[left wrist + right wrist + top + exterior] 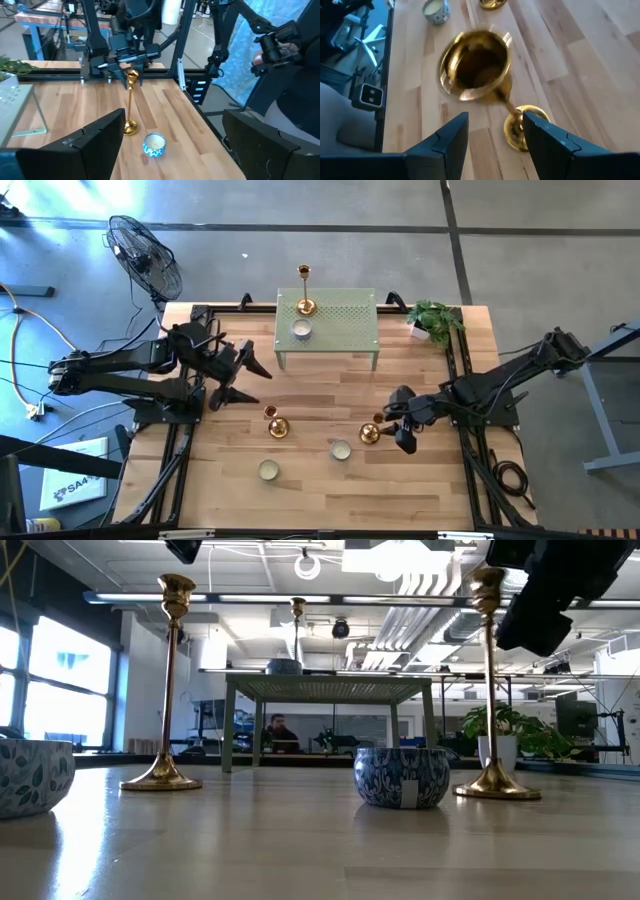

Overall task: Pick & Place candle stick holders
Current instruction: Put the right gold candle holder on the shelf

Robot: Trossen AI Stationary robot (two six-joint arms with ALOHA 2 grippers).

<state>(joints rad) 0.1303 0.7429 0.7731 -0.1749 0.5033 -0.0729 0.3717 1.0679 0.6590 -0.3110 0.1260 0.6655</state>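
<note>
You have three candlesticks here. One [305, 302] stands already on the small green table [350, 320] at the far side, next to a small pot [300, 330], so I judge this table is the place where they all must go. The second candlestick [277, 426] stands on the wooden table [320, 490] in the middle, and nothing touches it. The third candlestick [370, 433] stands more to the right, just beside a blue patterned pot [341, 449].

Your right gripper [492, 125] is just to the right of the third one. Its fingers are about half open, close to the cup at the top, but I cannot see that they touch the metal, so it holds nothing for now. I think it comes in near the top because the stem is thin and the cup is the easiest part to take.

Your left gripper [243, 376] waits at the left side, well apart from the candlesticks, wide open and empty. Probably it stays there to leave room for the right arm.
</note>
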